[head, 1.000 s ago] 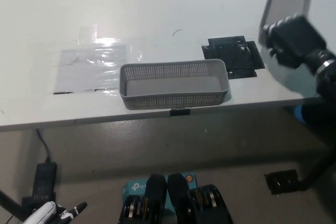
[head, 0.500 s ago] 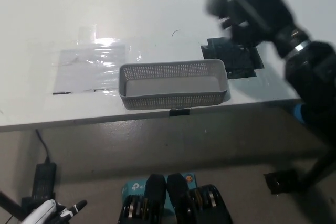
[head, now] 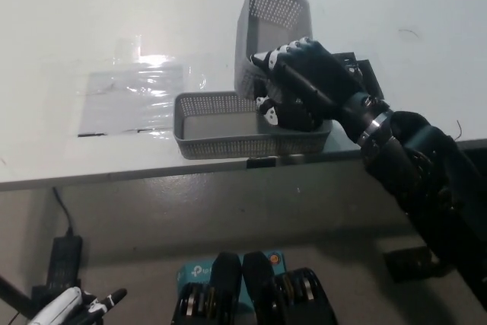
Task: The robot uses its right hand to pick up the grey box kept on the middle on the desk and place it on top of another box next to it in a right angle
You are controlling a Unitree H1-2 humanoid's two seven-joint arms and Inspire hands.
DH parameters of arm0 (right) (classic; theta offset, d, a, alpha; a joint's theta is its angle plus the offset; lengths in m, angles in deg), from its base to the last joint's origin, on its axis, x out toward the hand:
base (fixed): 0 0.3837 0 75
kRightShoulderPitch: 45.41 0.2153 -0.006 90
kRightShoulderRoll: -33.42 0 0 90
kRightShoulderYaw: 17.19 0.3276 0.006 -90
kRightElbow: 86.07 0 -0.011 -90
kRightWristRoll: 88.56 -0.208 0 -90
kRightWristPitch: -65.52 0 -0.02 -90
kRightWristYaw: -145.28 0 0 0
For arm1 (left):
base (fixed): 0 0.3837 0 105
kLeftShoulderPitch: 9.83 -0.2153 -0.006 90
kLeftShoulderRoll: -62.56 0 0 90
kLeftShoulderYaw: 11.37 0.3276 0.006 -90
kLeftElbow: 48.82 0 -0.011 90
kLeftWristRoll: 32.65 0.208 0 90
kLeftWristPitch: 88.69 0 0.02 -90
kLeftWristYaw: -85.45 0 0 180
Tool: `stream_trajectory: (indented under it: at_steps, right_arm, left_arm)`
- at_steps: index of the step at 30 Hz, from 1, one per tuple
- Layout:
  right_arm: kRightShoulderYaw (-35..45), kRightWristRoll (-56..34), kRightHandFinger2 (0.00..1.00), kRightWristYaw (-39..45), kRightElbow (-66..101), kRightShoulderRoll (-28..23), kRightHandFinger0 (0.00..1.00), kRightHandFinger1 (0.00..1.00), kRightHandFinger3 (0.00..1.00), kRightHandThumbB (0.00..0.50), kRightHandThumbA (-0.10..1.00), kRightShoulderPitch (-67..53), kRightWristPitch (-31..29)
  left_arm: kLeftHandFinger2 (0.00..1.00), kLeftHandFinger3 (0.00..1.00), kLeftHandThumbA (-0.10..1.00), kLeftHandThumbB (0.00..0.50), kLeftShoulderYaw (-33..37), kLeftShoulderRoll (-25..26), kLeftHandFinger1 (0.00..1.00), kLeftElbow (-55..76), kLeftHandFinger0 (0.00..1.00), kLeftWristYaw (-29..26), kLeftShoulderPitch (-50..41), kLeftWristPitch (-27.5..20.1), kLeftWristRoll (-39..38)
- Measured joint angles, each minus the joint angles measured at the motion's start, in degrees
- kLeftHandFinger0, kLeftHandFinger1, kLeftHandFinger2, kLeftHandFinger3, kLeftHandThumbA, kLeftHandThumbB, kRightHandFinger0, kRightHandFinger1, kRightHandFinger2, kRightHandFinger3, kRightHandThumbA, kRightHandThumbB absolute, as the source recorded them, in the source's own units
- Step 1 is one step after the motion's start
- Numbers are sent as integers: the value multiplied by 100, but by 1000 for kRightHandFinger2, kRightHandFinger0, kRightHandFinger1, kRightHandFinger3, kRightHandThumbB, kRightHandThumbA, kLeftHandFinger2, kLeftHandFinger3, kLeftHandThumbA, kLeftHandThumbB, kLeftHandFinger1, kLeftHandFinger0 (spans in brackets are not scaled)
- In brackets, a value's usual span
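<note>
My black right hand (head: 300,85) is shut on a grey perforated box (head: 270,32) and holds it over the right half of a second grey perforated box (head: 221,131) near the desk's front edge. The held box is tilted, its open side facing the camera, and its lower edge meets the resting box's far rim. The hand hides the right part of the resting box. My white left hand (head: 65,308) hangs low at the lower left, below the desk, with its fingers apart and nothing in it.
The white desk (head: 91,28) carries a shiny clear plastic sheet (head: 133,97) to the left of the boxes and a black bracket (head: 358,74) behind my right hand. On the floor below lie a black power adapter (head: 65,260) and a blue carton (head: 199,273).
My right hand has carried the held box from the far right edge of the desk leftward and up, until it hangs over the resting box. The resting box and left hand stayed put.
</note>
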Motion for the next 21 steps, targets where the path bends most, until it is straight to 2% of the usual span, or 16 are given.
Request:
stream_trajectory:
  at_steps: [1, 3, 6, 7, 9, 10, 12, 14, 16, 21]
  right_arm:
    - [0, -7, 246, 33, -2, -10, 0, 0, 163, 296, -100, 0, -1]
    - [4, -18, 341, 92, -30, -47, 0, 0, 225, 283, -100, 0, -16]
    - [11, -23, 417, 215, -58, -110, 0, 43, 323, 278, -100, 0, -8]
    - [12, -25, 471, 242, -61, -123, 0, 97, 416, 300, -100, 0, -8]
    - [12, -24, 358, 307, -67, -169, 0, 13, 248, 246, -100, 0, -8]
    - [7, -21, 347, 343, -68, -188, 0, 2, 201, 244, -100, 0, -8]
    - [-5, -20, 342, 419, -74, -217, 0, 3, 154, 239, -100, 0, -6]
    - [-49, -19, 390, 550, -83, -250, 0, 33, 190, 225, -100, -14, 0]
    - [-114, -16, 396, 642, -124, -266, 0, 41, 226, 199, -100, -29, -1]
    - [-266, 11, 466, 770, -385, -266, 0, 93, 279, 230, -100, -82, -50]
  left_arm:
    - [18, 191, 917, 228, 0, 0, 0, 2, 0, 2, 0, 2, 1]
    - [38, 210, 932, 235, 0, 1, 7, 2, 1, 17, 11, 4, 2]
    - [30, 199, 921, 230, -1, 8, 0, 6, 0, 57, 35, 23, 7]
    - [9, 172, 918, 237, -1, 11, 0, 5, 0, 66, 43, 24, 10]
    - [1, 157, 919, 239, -3, 14, 0, 4, 0, 90, 76, 22, 13]
    - [3, 156, 918, 231, -4, 15, 0, 4, 0, 97, 88, 22, 12]
    - [5, 132, 928, 253, -9, 16, 1, 4, 4, 110, 112, 22, 11]
    - [27, 159, 953, 262, -12, 19, 23, 2, 35, 127, 152, 18, 13]
    - [20, 172, 947, 279, -11, 31, 14, 2, 32, 142, 190, 19, 22]
    - [21, 165, 934, 257, -14, 58, 13, 4, 15, 201, 260, 24, 32]
